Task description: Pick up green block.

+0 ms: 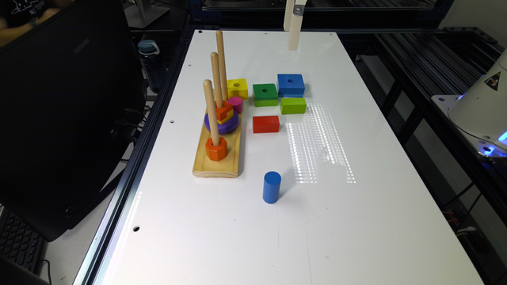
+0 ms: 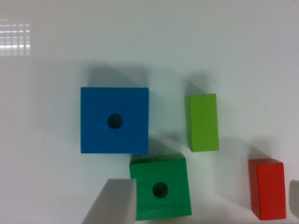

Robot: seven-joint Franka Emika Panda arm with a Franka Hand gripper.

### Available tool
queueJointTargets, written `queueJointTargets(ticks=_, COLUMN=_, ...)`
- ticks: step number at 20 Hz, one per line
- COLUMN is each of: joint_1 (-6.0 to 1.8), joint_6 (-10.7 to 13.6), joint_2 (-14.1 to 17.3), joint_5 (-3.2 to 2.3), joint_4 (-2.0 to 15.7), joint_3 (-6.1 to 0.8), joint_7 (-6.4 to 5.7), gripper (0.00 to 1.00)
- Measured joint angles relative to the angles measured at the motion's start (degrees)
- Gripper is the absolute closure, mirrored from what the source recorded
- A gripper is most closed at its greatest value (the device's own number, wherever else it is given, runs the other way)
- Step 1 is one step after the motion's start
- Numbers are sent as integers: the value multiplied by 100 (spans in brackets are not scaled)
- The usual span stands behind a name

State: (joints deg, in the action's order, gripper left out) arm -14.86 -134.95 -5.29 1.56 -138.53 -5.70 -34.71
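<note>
The green block, dark green and square with a round centre hole, lies flat on the white table. It sits between the yellow block and the larger blue block, almost touching the blue one's corner. My gripper hangs high over the table's far end, well above the blocks. It is open with nothing between its fingers. One pale finger overlaps the green block's edge in the wrist view, and the other shows as a sliver at the frame's border.
A lime-green rectangular block and a red block lie close by. A wooden peg stand with stacked shapes stands at the exterior view's left, a yellow block behind it. A blue cylinder stands nearer the front.
</note>
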Motion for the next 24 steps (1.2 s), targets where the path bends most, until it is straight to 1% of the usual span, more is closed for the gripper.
queueJointTargets(ticks=5, joint_1=-41, joint_6=0, joint_2=1, joint_5=-15, joint_4=23, joint_3=3, joint_7=27, gripper=0)
queueJointTargets(ticks=10, joint_1=-76, joint_6=0, joint_2=3, joint_5=-18, joint_4=31, joint_3=4, joint_7=66, gripper=0)
queueJointTargets(ticks=20, joint_1=-114, joint_6=0, joint_2=7, joint_5=-22, joint_4=40, joint_3=5, joint_7=99, gripper=0)
queueJointTargets(ticks=24, joint_1=-125, joint_6=0, joint_2=48, joint_5=-24, joint_4=83, joint_3=5, joint_7=107, gripper=0)
